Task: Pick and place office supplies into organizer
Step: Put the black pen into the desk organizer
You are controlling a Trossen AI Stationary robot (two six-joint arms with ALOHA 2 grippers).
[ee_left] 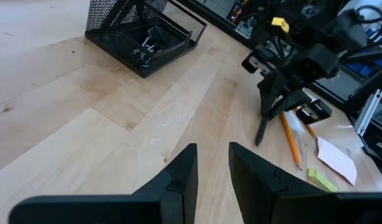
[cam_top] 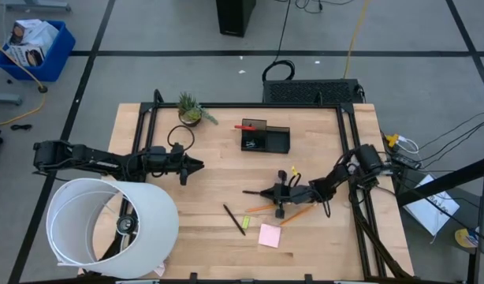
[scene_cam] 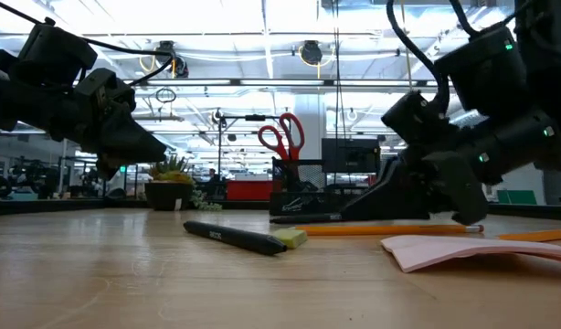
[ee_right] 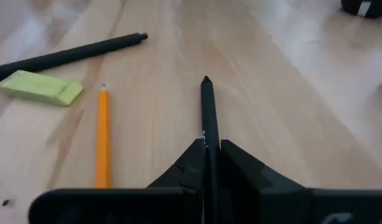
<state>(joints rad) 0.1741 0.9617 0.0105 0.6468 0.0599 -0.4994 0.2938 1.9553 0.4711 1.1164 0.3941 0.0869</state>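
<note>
Right arm gripping a black pen for the organizer

The organizer [cam_top: 266, 139] sits near the desk's far edge; the right gripper [ee_right: 208, 163], fingers pinched on a black pen [ee_right: 207, 112] mid-desk, must lift and carry it there. The left gripper [ee_left: 213, 171] hovers, fingers narrowly apart.

Smooth pale wood counter [cam_top: 218, 181]; black wire-mesh organizer [ee_left: 140, 34]; matt black pen [ee_right: 208, 118]; dull plastic fingers [ee_left: 178, 180].

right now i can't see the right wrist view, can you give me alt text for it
The right end effector is shut on a black pen lying on the wooden table. Beside it lie an orange pencil, a yellow-green eraser and another black pen.
</note>
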